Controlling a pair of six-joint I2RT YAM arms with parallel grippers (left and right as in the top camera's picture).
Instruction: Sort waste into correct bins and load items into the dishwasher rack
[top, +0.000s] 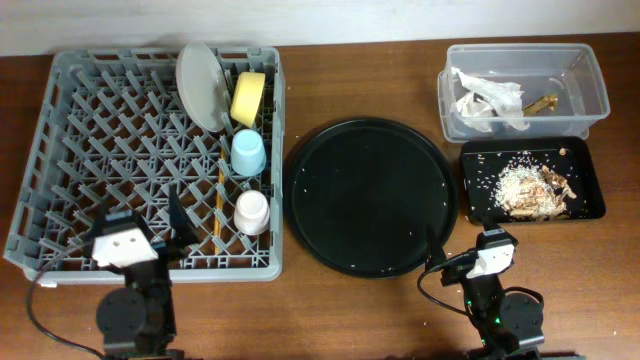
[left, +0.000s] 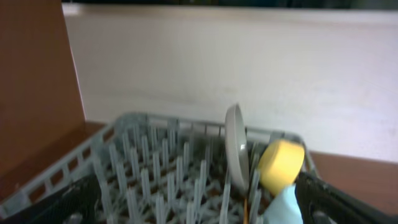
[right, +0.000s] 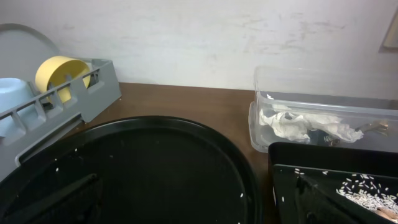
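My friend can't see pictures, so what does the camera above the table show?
A grey dishwasher rack on the left holds a plate, yellow bowl, blue cup, white cup and chopsticks. A round black tray sits in the middle. On the right, a clear tub holds a napkin and a shallow black tray holds food scraps.

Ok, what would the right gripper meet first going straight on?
Probably the wall: the open right gripper points over the round black tray, and the way looks free.
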